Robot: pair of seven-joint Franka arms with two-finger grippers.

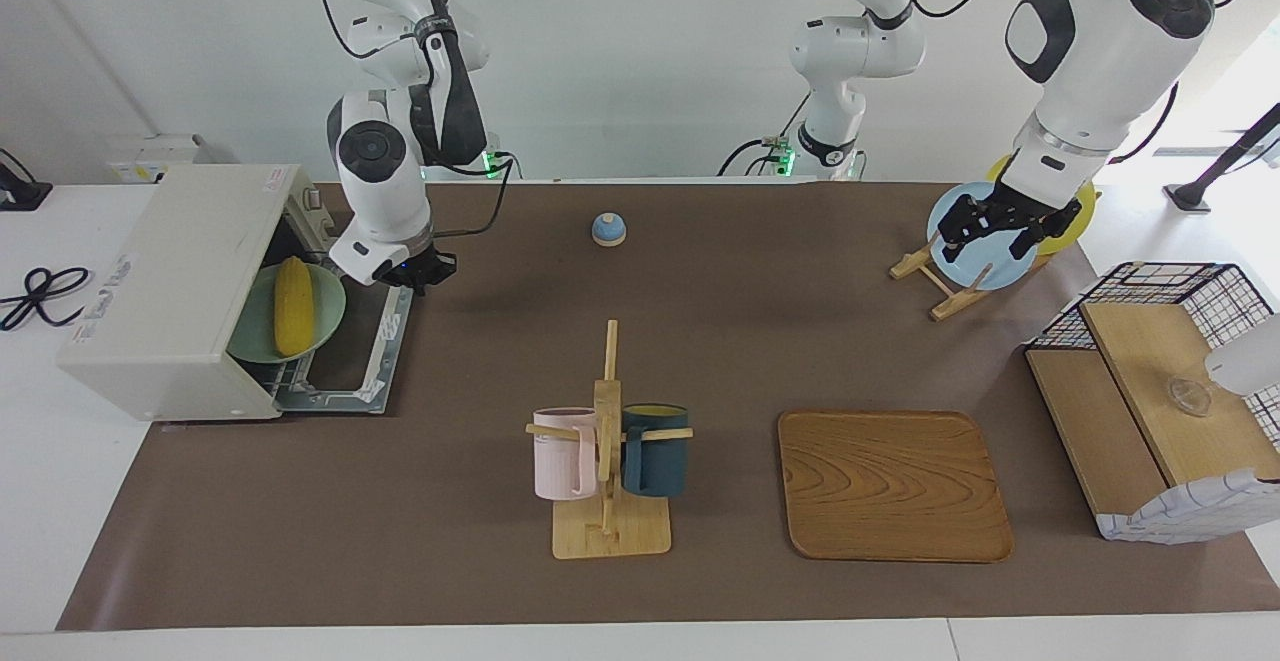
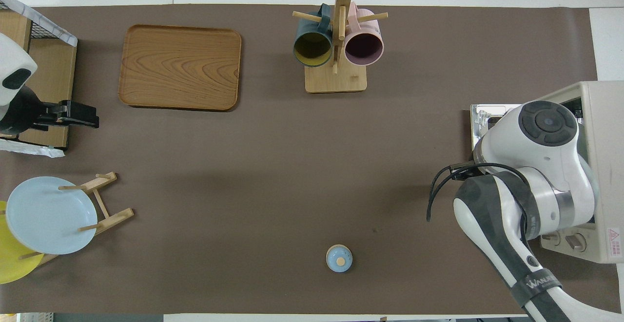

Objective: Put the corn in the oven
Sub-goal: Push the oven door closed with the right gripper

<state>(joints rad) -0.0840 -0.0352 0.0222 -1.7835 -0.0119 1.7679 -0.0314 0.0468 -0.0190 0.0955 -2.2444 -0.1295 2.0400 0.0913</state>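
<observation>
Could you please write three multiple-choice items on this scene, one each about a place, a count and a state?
1. Where is the corn?
A. on the wooden tray
B. on a green plate in the oven
C. in the wire basket

2. How many mugs hang on the mug rack?
A. one
B. two
C. four

3. What state is the oven door in?
A. folded down open
B. shut
C. taken off

Key: 1 B, the yellow cob lies on the plate at the oven's mouth. 2 B, a pink mug and a dark blue mug hang there. 3 A, the door lies flat on the table in front of the oven.
</observation>
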